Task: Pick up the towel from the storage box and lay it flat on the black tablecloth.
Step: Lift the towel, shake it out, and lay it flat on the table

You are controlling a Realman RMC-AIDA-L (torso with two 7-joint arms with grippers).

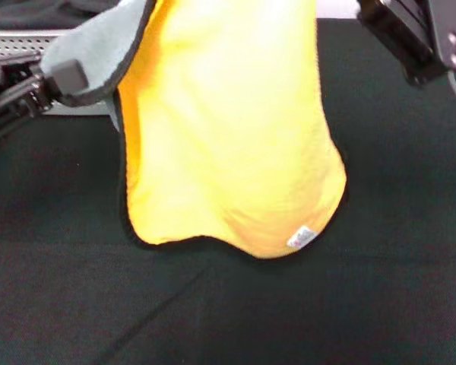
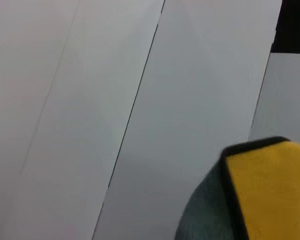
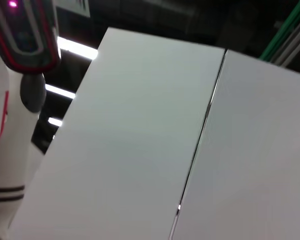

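Hanging mid-air over the black tablecloth [image 1: 380,304], towel [image 1: 228,137] yellow side facing camera, white tag [image 1: 301,238] at 5 o'clock. Left gripper [image 1: 64,80] at 9 o'clock, clamped on grey folded corner. Right gripper [image 1: 422,38] at 1 o'clock, jaw state unclear. Storage box [image 1: 15,42] at 10 o'clock.

Left claw [image 1: 68,76] pinched — right arm [image 1: 414,34] raised
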